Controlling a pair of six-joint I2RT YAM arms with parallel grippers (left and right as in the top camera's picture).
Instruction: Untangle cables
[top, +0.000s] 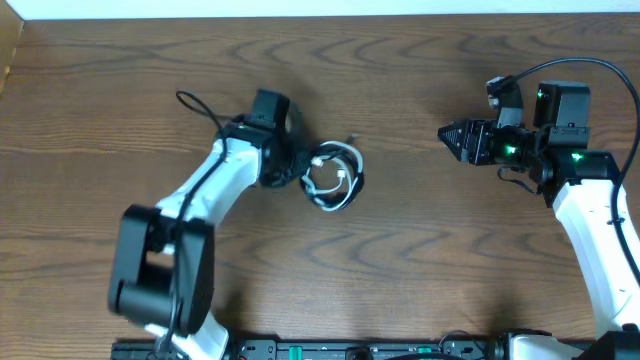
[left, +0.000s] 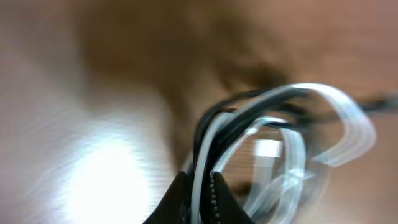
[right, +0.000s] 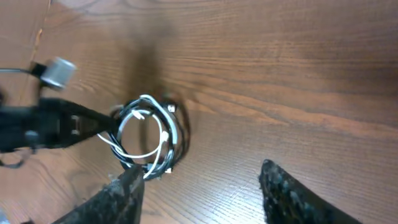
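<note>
The cables (top: 333, 177) lie as one small coiled tangle of white and black cords near the middle of the table. My left gripper (top: 296, 168) is shut on the coil's left edge. The left wrist view shows its jaws (left: 201, 186) pinching a white strand with black strands beside it, and the coil (left: 292, 134) looping up and right, blurred. My right gripper (top: 447, 136) is open and empty, well to the right of the tangle. In the right wrist view its fingers (right: 202, 186) are spread, with the coil (right: 148, 137) beyond them at the left.
The wooden table (top: 400, 260) fills the view. A thicker black arm wire (top: 195, 103) loops behind the left arm. A box edge (top: 8, 50) shows at the far left. The arm bases (top: 350, 350) stand along the front edge.
</note>
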